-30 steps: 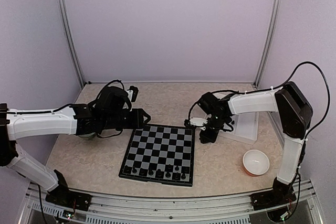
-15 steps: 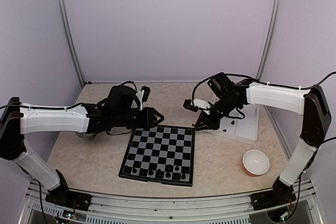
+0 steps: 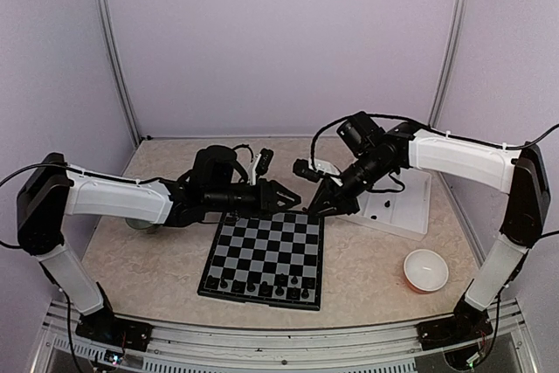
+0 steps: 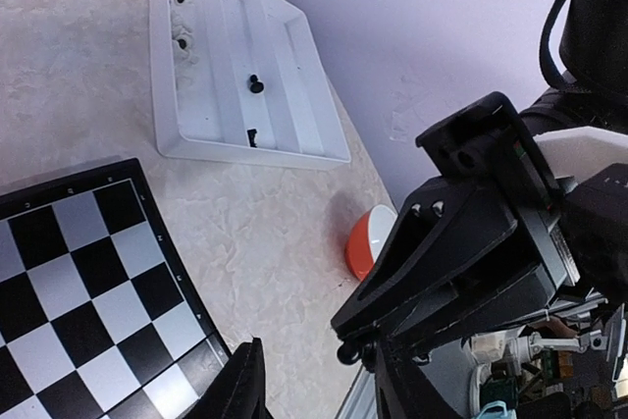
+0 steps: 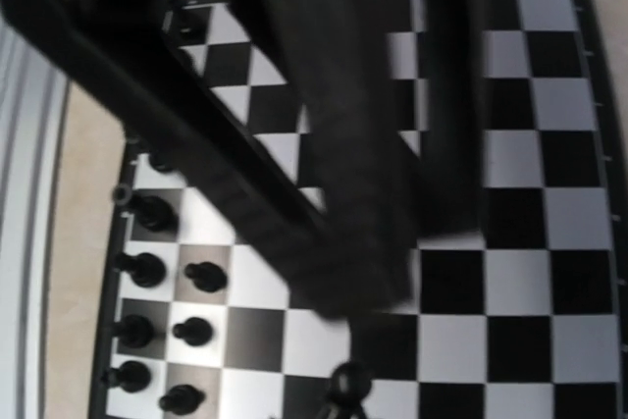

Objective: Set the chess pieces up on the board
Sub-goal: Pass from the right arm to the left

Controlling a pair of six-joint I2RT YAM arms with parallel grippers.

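You have both arms reaching in toward the middle, and their tips nearly meet above the far edge of the chessboard (image 3: 262, 246). The board lies flat on the mottled beige tabletop (image 3: 148, 272), ahead of the two arm bases. Your left tool (image 3: 291, 196) points to the right over the board's far edge with its fingers spread, and the left wrist view shows no piece gripped between them. Your right tool (image 3: 314, 209) comes down at a slant over the board's far right corner with its fingers pressed nearly together, pinching a small black piece (image 4: 342, 350) at their very tips. Seen from the left wrist, that piece sits just in front of the gap between the left fingers, though you cannot tell whether it touches them. From the right wrist the fingers are a dark blur over the checks, with the held piece showing just past their ends. The chess pieces (image 3: 265, 286) already set out stand upright in the two rows nearest the arm bases. To the right of the board, beyond the right tool, sits the white compartment tray (image 3: 410, 211), and you can make out a couple of loose black pieces (image 4: 256, 83) lying in its long channels. An orange bowl (image 3: 425, 270) with a white inside stands on the tabletop off the board's right side, apart from the tray.
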